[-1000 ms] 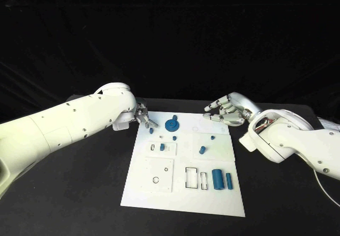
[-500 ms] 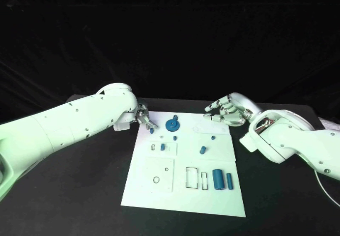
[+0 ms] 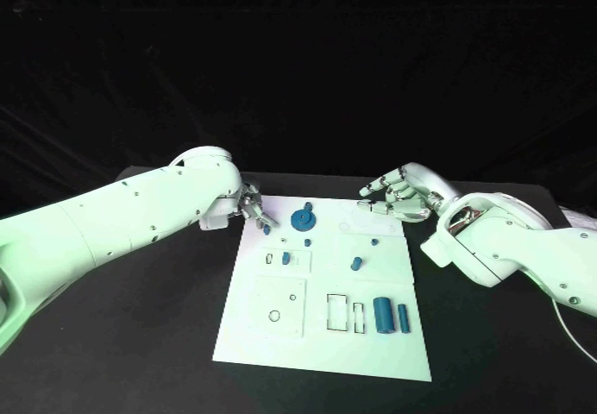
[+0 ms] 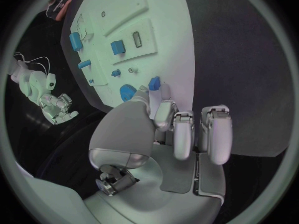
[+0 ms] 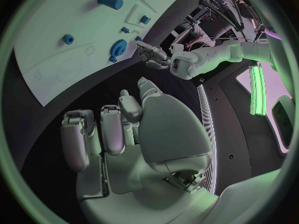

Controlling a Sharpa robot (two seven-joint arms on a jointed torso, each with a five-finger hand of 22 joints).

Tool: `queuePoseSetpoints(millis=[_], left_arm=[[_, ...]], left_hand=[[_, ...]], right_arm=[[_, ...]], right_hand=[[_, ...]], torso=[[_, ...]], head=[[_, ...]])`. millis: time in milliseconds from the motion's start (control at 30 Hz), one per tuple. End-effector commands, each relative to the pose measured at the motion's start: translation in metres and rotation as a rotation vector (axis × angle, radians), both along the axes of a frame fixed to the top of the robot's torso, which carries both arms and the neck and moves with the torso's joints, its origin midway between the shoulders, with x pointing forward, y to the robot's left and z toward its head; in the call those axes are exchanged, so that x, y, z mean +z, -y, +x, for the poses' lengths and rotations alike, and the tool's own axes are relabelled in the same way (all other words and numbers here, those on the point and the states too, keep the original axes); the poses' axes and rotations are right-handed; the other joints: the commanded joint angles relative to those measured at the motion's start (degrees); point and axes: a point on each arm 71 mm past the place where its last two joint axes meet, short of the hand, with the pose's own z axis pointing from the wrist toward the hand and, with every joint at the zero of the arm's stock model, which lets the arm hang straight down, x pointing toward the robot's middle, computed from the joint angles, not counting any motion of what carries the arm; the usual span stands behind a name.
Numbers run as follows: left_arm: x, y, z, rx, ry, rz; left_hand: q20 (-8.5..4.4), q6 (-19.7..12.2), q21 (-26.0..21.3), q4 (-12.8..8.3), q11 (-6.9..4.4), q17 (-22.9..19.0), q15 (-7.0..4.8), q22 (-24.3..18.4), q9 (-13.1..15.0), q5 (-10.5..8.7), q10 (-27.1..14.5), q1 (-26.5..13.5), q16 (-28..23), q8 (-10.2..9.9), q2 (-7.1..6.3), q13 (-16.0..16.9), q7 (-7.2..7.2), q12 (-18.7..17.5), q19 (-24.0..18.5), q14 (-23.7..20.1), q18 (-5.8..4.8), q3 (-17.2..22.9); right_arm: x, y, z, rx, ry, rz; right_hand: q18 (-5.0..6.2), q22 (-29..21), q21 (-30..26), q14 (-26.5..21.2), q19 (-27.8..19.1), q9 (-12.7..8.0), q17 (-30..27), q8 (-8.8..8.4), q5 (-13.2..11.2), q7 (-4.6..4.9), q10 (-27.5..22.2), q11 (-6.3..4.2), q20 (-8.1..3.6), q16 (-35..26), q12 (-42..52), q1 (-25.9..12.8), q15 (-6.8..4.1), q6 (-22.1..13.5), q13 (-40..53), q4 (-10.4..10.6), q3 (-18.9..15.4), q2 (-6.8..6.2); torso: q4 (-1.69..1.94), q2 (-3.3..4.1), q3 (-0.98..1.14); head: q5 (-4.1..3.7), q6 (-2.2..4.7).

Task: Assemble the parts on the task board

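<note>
The white task board point(image 3: 321, 345) lies in the middle of the black table. My left hand point(image 3: 253, 207) is at the board's far left corner and holds nothing; the left wrist view shows a small blue part point(image 4: 154, 83) on the board just beyond its fingertips. A blue gear point(image 3: 301, 218) stands on the board right beside it. My right hand point(image 3: 399, 197) hovers at the far right corner with its fingers bent and nothing in them.
Small blue pegs point(image 3: 357, 262) stand mid-board, and two blue cylinders point(image 3: 382, 314) lie near the front beside rectangular slots. A round recess point(image 3: 276, 316) sits at the front left. Bare black table surrounds the board.
</note>
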Motion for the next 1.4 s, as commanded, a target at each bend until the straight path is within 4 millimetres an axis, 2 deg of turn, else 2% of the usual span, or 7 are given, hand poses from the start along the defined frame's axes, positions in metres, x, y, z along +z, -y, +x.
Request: queuePoseSetpoints(millis=[33,700,867,1133,1267,1367,1400], left_arm=[[-0.0011,0.0029,-0.0012,-0.019,-0.02,-0.008],[-0.0021,0.004,-0.0031,-0.021,-0.037,-0.014],[-0.0024,0.0042,-0.0034,-0.02,-0.043,-0.021],[-0.0023,0.0043,-0.0032,-0.016,-0.042,-0.032],[-0.002,0.0044,-0.0031,-0.016,-0.039,-0.036],[-0.0019,0.004,-0.003,-0.015,-0.037,-0.041],[-0.0019,0.0038,-0.003,-0.015,-0.037,-0.043]], left_hand=[[-0.4,0.3,0.4,-0.1,0.04,15.1,-0.45,14.2,0.1,-0.08,0.4,0.6,0.2,0.2,0.06,0.0,-0.08,0.2,5.5,5.9,-0.57,0.4],[-0.42,0.4,0.3,-0.2,0.01,15.1,-0.47,14.2,0.1,-0.08,0.5,0.8,0.2,0.2,0.17,0.0,-0.11,0.3,5.5,5.9,-0.56,0.6],[-0.49,0.6,0.3,-0.4,-0.1,15.1,-0.56,14.2,0.3,-0.04,0.5,1.7,0.2,0.1,0.93,0.0,-0.25,0.2,5.5,5.9,-0.55,1.3],[-1.11,-0.9,0.1,-6.6,-0.7,15.1,-1.19,14.0,0.2,0.5,0.0,12.0,0.2,-1.1,3.73,-0.5,-0.77,-0.5,5.3,5.9,-0.47,9.9],[-0.91,-1.5,0.0,-8.4,-0.28,15.1,-0.68,13.9,0.5,0.4,-0.2,12.9,0.2,-1.6,2.24,-0.8,0.0,-1.1,5.3,5.9,-0.46,16.7],[-0.59,-1.4,0.0,-9.0,-0.07,15.1,-0.42,14.0,1.5,0.1,0.0,9.2,0.2,-1.3,-1.52,-1.0,0.43,-1.2,5.3,5.9,-0.46,25.5],[-0.54,-1.4,0.0,-9.3,-0.03,15.1,-0.44,14.0,1.7,0.17,0.0,9.0,0.2,-1.2,-1.94,-1.0,0.19,-1.2,5.3,5.9,-0.46,26.8]], right_arm=[[-0.0006,-0.0016,-0.0006,0.015,-0.003,-0.007],[-0.0009,-0.0025,-0.0001,0.016,-0.005,-0.008],[-0.0008,-0.0027,-0.0001,0.016,-0.005,-0.008],[-0.0007,-0.0028,-0.0002,0.017,-0.004,-0.007],[-0.0007,-0.0029,-0.0002,0.017,-0.004,-0.007],[-0.0007,-0.0027,-0.0003,0.017,-0.004,-0.007],[-0.0007,-0.0026,-0.0003,0.017,-0.004,-0.007]], right_hand=[[1.1,9.8,-0.2,3.0,1.6,0.1,2.3,-0.06,0.3,-0.02,-0.1,0.02,0.23,-0.3,0.1,0.2,-0.07,0.2,0.0,-0.1,0.0,0.18],[1.1,9.7,-0.2,3.0,1.6,0.1,2.4,-0.05,0.3,-0.03,-0.1,0.01,0.22,-0.3,0.1,0.3,-0.08,0.2,0.0,-0.1,0.0,0.19],[1.1,9.7,-0.2,3.0,1.6,0.1,2.4,-0.05,0.3,-0.03,-0.1,0.01,0.22,-0.3,0.1,0.3,-0.08,0.2,0.0,-0.1,0.0,0.19],[1.1,9.7,-0.2,3.1,1.6,0.1,2.4,-0.04,0.3,-0.03,-0.1,0.0,0.21,-0.2,0.2,0.4,-0.08,0.2,0.1,-0.2,0.0,0.21],[1.1,9.7,-0.2,3.1,1.6,0.1,2.4,-0.04,0.3,-0.03,-0.1,0.0,0.21,-0.2,0.2,0.4,-0.08,0.2,0.1,-0.2,0.0,0.21],[1.1,9.7,-0.2,3.1,1.6,0.1,2.4,-0.04,0.3,-0.03,-0.1,0.0,0.21,-0.2,0.2,0.4,-0.08,0.2,0.1,-0.2,0.0,0.21],[1.1,9.7,-0.2,3.1,1.6,0.1,2.4,-0.04,0.3,-0.03,-0.1,0.0,0.21,-0.2,0.2,0.4,-0.08,0.2,0.1,-0.2,0.0,0.21]], torso=[[0.01,-0.03,-0.03],[0.01,0.0,-0.03],[0.02,0.0,-0.01],[-0.01,0.0,-0.03],[0.0,-0.01,-0.02],[0.0,-0.01,-0.02],[0.02,-0.02,-0.03]], head=[[0.13,-0.05],[0.16,-0.32],[0.2,-0.49],[0.18,-0.55],[0.16,-0.57],[0.16,-0.57],[0.17,-0.61]])
